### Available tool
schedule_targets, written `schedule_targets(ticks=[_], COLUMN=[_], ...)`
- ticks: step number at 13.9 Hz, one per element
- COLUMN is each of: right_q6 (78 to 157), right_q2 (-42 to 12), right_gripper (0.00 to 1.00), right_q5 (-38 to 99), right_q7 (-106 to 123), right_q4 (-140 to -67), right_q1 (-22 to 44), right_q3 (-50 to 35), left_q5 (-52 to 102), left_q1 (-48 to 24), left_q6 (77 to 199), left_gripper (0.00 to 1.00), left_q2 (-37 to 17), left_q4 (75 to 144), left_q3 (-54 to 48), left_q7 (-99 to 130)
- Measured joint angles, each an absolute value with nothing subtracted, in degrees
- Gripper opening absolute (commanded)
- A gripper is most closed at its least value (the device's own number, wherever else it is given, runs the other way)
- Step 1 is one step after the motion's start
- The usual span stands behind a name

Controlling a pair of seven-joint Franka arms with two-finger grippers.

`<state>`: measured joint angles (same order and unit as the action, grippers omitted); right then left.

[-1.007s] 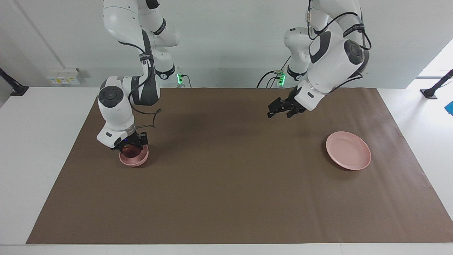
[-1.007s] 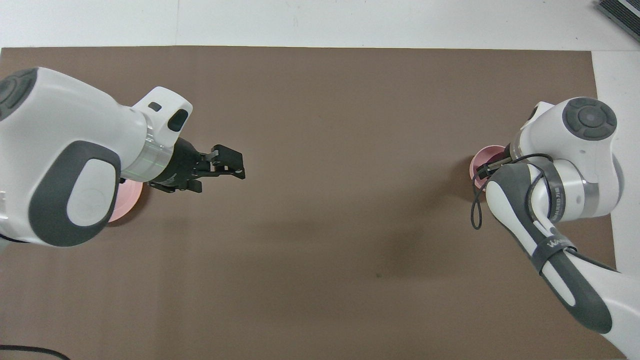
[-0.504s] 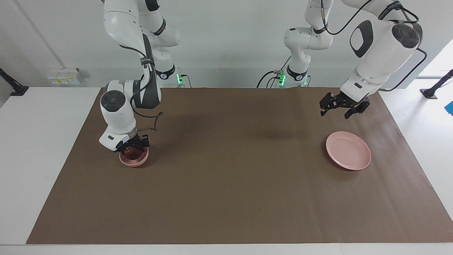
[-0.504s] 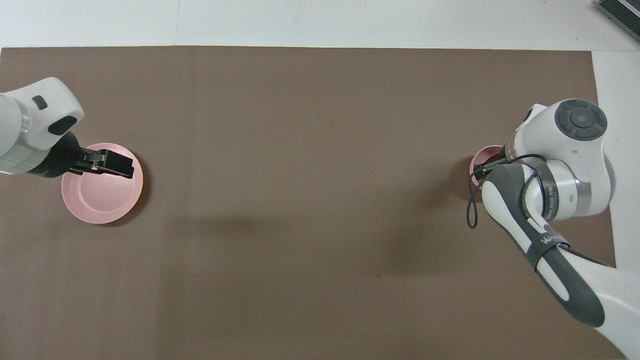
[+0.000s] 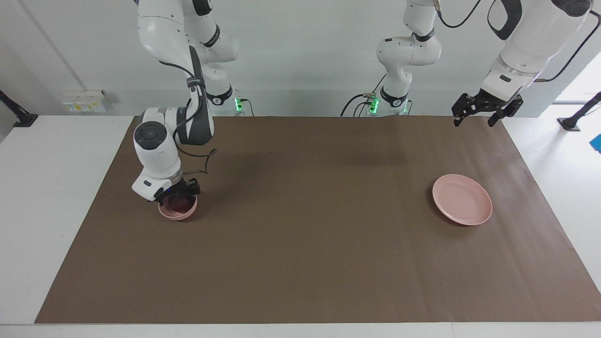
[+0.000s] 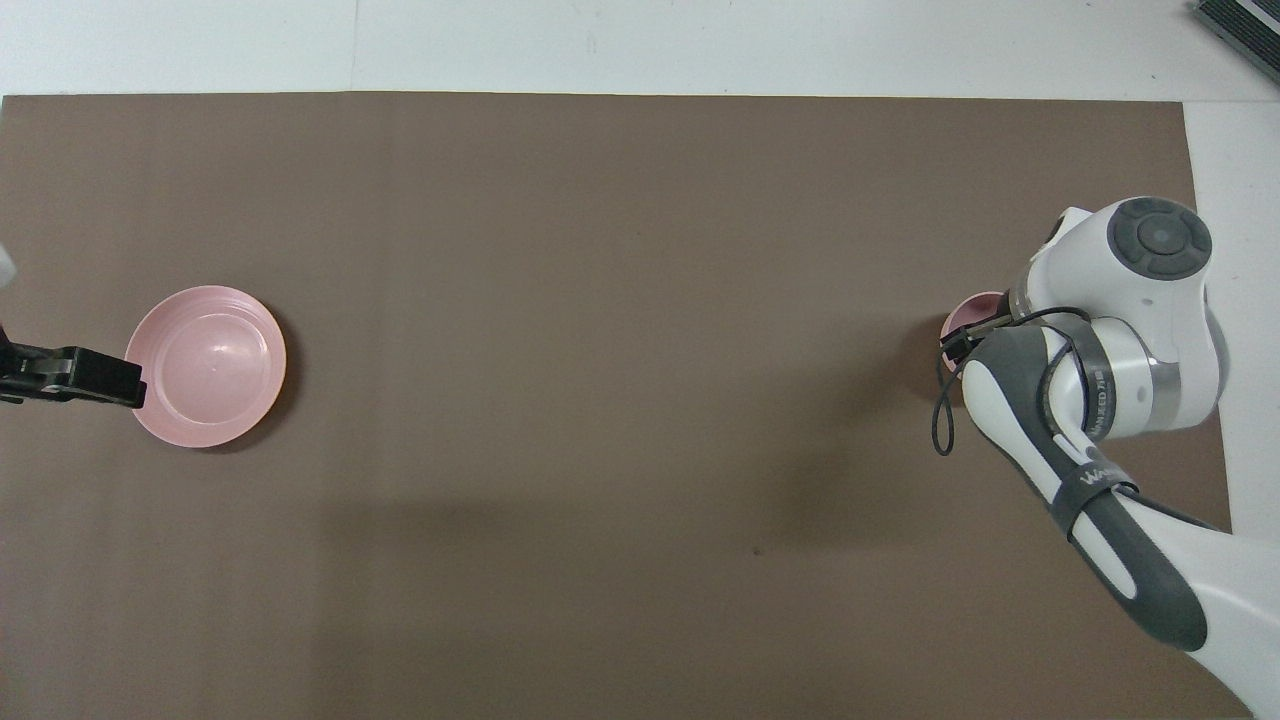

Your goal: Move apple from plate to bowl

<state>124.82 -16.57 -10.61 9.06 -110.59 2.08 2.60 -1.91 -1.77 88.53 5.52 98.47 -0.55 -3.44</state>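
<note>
Found the apple (image 5: 178, 203) inside the bowl (image 5: 181, 215), dark red against the pale pink wall and sunk below the rim. Placed the bowl on the brown mat (image 5: 300, 244) toward the right arm's end of the surface (image 5: 51, 197), with the mat covering most of the white top.

Saw the right gripper (image 5: 177, 194) pointed straight down at the mouth of the bowl, right above the apple and close against it. Found this gripper apart, not clamped on the fruit, but could not tell whether it touched the fruit at all. Noted the right arm bent over from its base, with its white wrist housing just above the bowl and a loose black cable looped beside it. From overhead, caught only a sliver of the bowl's pink rim past that wrist, with the apple hidden beneath.

Saw the left gripper (image 5: 472, 123) raised high in the air, with its 2 fingers plainly apart and clamped on nothing. From overhead, read it as over the mat at the left arm's end, with 1 dark tip reaching the edge of the plate (image 5: 462, 205).

Found the plate flat on the mat toward the left arm's end, wide and shallow with a low raised rim. Judged the plate and bowl well apart, 1 near each end of the mat and about equally near to the robots.
</note>
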Motion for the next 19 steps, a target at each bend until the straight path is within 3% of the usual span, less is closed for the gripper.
schedule_targets(ticks=[6, 16, 19], right_q6=[121.1, 93.0, 85.9], right_q2=[-13.1, 4.2, 7.1], right_gripper=[1.0, 1.0, 1.0], right_q5=[-10.3, -4.5, -4.0], right_q7=[8.0, 0.6, 0.2], right_q4=[-108.0, -95.4, -91.8], right_q1=[2.1, 2.2, 2.0], right_q3=[2.6, 2.4, 2.6], left_q5=[-1.9, 2.7, 3.0], left_q1=[-0.2, 0.1, 0.1], left_q6=[88.5, 92.0, 91.9], left_gripper=[1.0, 1.0, 1.0], left_q2=[5.5, 5.4, 5.3], left_q4=[98.4, 95.1, 94.8], left_q3=[-0.4, -0.4, -0.5], left_q7=[-3.3, -3.2, -3.1])
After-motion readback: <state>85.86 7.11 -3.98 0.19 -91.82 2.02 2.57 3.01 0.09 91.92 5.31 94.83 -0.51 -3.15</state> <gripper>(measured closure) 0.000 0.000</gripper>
